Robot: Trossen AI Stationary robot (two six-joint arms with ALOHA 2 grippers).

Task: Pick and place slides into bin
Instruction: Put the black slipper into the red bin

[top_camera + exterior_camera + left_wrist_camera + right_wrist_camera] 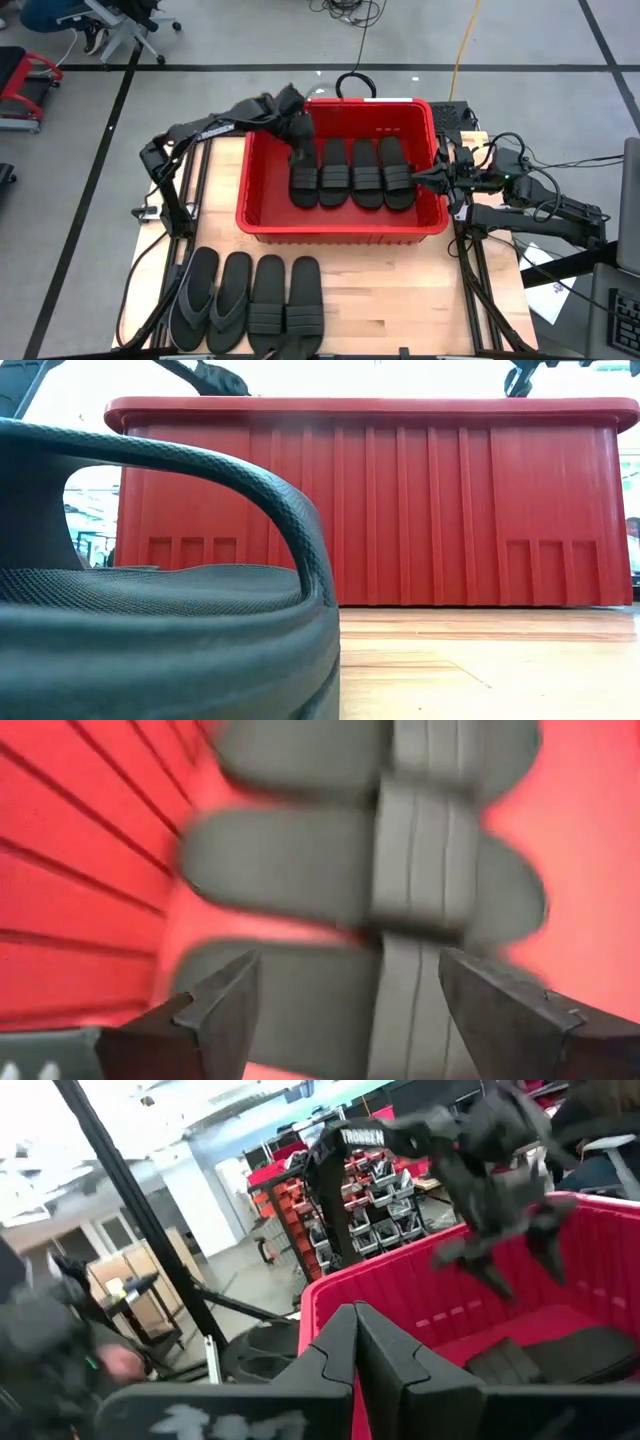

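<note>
Red bin [262, 190] wall hiding slides [350, 172]; left claw [297, 150] apart, right claw [420, 178] together.

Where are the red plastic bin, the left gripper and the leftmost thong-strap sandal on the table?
Red plastic bin [340, 232], high view, near rim.
Left gripper [299, 152], high view, between its open fingertips over the bin.
Dark thong-strap sandal [193, 298], high view, mid-sole.

We see four black band-strap slides [350, 173] lying side by side, soles down, inside the red bin [262, 196], while four more, two thong-strapped [211, 298] on the left and two band-strapped [285, 305] beside them, lie in a row on the bench nearer us.
</note>
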